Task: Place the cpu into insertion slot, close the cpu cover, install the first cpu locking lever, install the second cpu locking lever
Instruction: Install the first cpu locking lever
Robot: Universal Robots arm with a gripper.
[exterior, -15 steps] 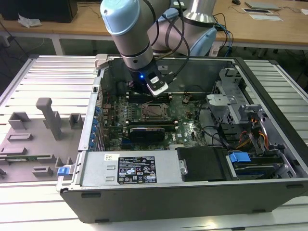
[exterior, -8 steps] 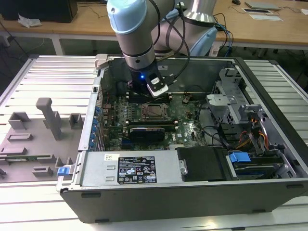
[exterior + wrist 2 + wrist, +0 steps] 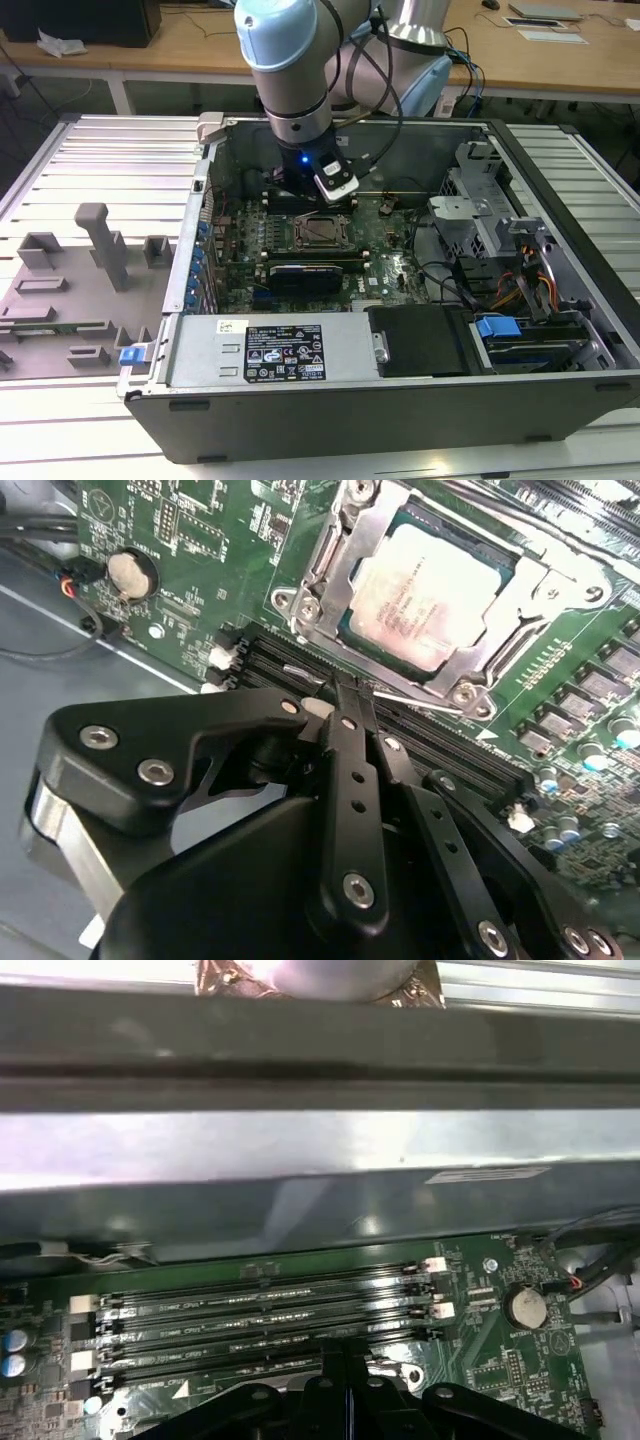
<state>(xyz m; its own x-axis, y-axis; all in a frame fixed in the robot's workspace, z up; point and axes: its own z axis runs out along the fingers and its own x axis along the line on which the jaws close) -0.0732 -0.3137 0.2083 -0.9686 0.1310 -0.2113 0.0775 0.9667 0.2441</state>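
Grey moulded fixtures [image 3: 60, 300] lie at the exterior view's left, outside the open computer case [image 3: 350, 430]. Moving rightward, we reach the green motherboard [image 3: 395, 265], where the arm hangs over the insertion slot [image 3: 300, 232]. Beyond it, the metal drive cage [image 3: 480, 200] stands at the exterior view's right.

In the second wrist view, the cpu [image 3: 428, 585] lies flat in that slot. The cpu cover [image 3: 333, 552] is folded down around it, framing its silvery top. The gripper [image 3: 342, 692] is clenched, its fingers pressed together with no gap and nothing visibly held. Its tips sit at a thin wire locking lever [image 3: 410, 698] that runs along the socket's edge, between the cover and the black memory slots [image 3: 450, 750]. We cannot tell whether the tips are touching the wire.

We judge the step in hand to be the first lever. To do it well, we would keep the closed tips square on the wire. The push should be steady, down and toward its hook, and kept clear of the memory slots' white latches. The wire looks springy, so it could slip off such narrow tips.

As for writing, the power supply label [image 3: 285, 352] carries white print and symbols. The chip's top bears several lines of text, and the board has small white legends. We leave all of it unread.
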